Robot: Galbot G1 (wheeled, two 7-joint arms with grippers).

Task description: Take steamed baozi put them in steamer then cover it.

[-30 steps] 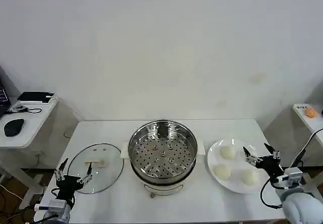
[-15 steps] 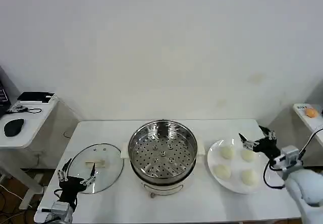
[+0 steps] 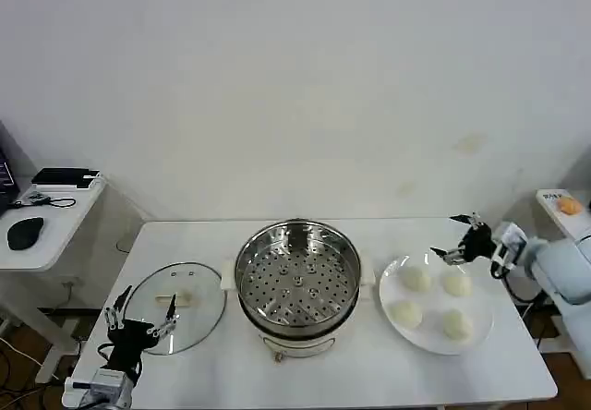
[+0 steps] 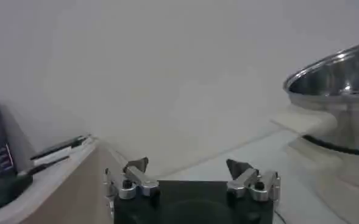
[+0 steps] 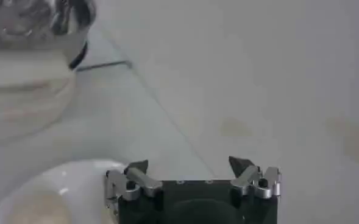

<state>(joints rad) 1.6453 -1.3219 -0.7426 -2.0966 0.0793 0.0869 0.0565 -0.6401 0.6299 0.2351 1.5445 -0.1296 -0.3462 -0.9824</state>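
The right gripper (image 3: 459, 237) hangs with its fingers spread apart over the far edge of the flat white plate (image 3: 399, 331), just beyond the four small cream-white steamed baozi (image 3: 416, 280) lying there in a loose square. None is in the large shiny stainless-steel steamer (image 3: 297, 276) yet, so the step in hand looks like the first pick. To do it well, the gripper should drop straight over one bun, probably a far one, straddle it and close gently, since the dough likely dents.

The buns sit near one another, so a wide spread risks nudging a neighbour. Open table lies between plate and steamer, but the pot's rim stands high, so the carry needs lift.

The left gripper (image 3: 138, 319), fingers also apart, waits at the near left beside the round clear glass cover (image 3: 174, 307), which lies flat left of the steamer.
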